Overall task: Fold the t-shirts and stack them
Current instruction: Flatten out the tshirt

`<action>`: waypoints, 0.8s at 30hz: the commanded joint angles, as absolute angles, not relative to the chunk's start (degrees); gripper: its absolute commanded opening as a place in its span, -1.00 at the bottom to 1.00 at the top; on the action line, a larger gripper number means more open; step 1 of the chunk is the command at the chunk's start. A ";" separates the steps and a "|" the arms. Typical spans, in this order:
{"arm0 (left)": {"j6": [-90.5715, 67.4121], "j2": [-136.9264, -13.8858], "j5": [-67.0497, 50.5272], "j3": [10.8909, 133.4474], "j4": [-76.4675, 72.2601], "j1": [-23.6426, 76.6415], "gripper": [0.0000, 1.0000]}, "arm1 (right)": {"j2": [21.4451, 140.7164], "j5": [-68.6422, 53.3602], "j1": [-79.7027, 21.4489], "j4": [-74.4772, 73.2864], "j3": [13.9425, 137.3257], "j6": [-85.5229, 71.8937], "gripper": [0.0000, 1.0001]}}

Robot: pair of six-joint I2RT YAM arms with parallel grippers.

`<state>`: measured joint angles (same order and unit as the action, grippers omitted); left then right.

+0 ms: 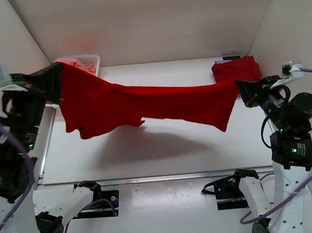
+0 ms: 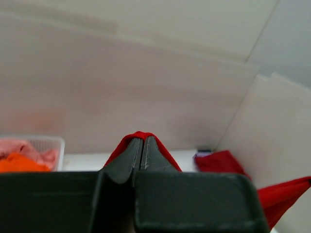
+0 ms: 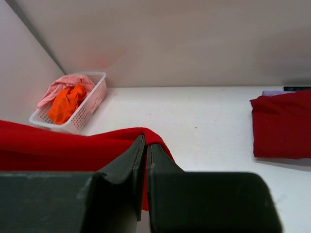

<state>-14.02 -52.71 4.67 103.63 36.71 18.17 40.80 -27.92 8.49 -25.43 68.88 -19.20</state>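
Two claws hold the bright red t-shirt by opposite ends: the left gripper is clenched on one edge and the right gripper on the other. The soft cloth hangs stretched in the air over the white table, its lower hem sagging unevenly. Pale walls close in on three sides. In the far left corner, a white mesh basket holds the crumpled orange t-shirt and pale pink t-shirt. At far right, the darker crimson t-shirt lies folded flat.
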 commanded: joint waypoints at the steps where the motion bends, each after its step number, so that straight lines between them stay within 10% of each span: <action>1: -12.22 -56.93 8.53 111.17 37.35 21.44 -1.00 | 40.34 -30.85 11.25 -27.68 73.55 -19.60 -1.00; 14: -17.23 -82.16 -5.89 102.50 23.49 10.73 -1.00 | 60.27 -29.54 4.68 -13.63 63.64 -21.01 -1.00; 19: -14.95 -113.99 -1.16 120.54 27.49 11.34 -1.00 | 86.33 -28.83 2.20 -9.58 73.52 -19.78 -0.99; 20: -14.59 -122.26 -0.88 131.64 32.03 10.73 -0.99 | 89.53 -28.57 2.11 -11.15 75.74 -18.99 -0.76; 21: -14.76 -126.00 -0.62 142.62 36.60 10.29 -0.55 | 94.78 -27.35 1.94 -12.38 80.63 -18.11 -0.35; 24: -16.52 -127.57 -4.89 143.41 37.20 9.23 -0.16 | 102.20 -23.41 0.62 -20.00 89.88 -14.34 0.00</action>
